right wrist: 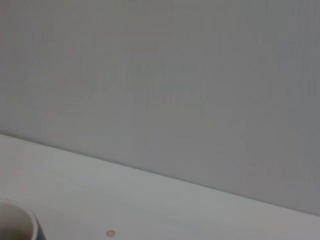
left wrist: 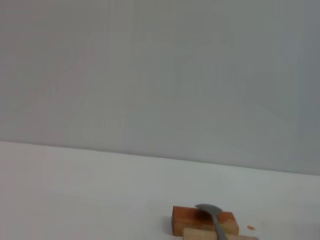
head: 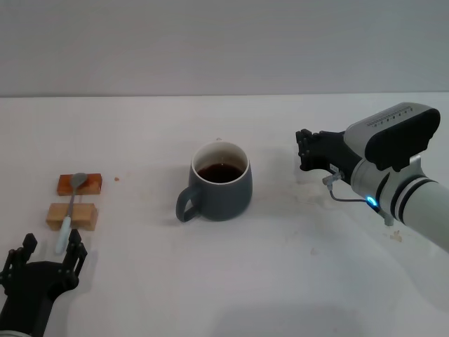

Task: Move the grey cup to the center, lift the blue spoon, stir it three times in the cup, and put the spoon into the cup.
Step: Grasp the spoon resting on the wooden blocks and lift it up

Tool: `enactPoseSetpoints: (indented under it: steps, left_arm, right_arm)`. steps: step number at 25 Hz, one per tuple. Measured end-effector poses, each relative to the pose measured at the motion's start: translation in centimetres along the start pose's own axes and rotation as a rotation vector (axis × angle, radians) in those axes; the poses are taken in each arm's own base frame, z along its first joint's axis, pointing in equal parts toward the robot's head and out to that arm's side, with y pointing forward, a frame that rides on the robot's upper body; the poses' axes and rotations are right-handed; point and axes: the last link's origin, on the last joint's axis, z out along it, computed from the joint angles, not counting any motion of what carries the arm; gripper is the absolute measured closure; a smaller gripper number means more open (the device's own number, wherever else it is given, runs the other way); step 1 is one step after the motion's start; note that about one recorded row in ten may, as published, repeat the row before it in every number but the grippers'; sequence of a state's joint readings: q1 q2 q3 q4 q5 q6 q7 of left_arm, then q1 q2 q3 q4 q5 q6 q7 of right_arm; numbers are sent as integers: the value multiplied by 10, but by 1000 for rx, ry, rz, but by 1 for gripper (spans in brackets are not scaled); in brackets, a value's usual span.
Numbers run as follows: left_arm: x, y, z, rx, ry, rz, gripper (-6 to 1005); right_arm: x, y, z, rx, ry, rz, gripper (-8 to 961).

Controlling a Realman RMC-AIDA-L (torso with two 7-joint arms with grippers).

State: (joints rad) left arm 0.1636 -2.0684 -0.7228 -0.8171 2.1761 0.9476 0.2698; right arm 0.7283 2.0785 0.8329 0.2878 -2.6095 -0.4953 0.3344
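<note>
Slate-grey cup [head: 222,181] at mid-bench, my two grippers apart from it on either side.

The grey cup stands upright on the white bench [head: 295,267], dark brown liquid inside its cream wall, its loop handle pointing toward seven o'clock. At nine o'clock from it, well apart, the blue spoon [head: 71,209] lies across two small wooden blocks [head: 72,215]: its grey bowl rests on the farther, redder block [left wrist: 202,220] and its pale handle runs over the nearer, lighter block toward six o'clock. My left gripper [head: 45,254] sits at six o'clock of the spoon, just beside the handle's tip, fingers spread and holding nothing. My right gripper [head: 304,151] hovers at three o'clock of the cup, apart from it; whether its fingers are spread or pressed together I cannot tell.
</note>
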Motion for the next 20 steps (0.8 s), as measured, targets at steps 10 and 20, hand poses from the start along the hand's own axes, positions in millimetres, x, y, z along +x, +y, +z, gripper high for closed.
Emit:
enactPoseSetpoints:
  steps: [10, 20]
  left_arm:
    - [-5, -5, 7, -13, -17, 4, 323]
    - [-8, -4, 9, -27, -27, -4, 335]
  right_arm:
    - [-2, 3, 1, -7, 0, 2, 915]
    - [-3, 5, 2, -11, -3, 3, 914]
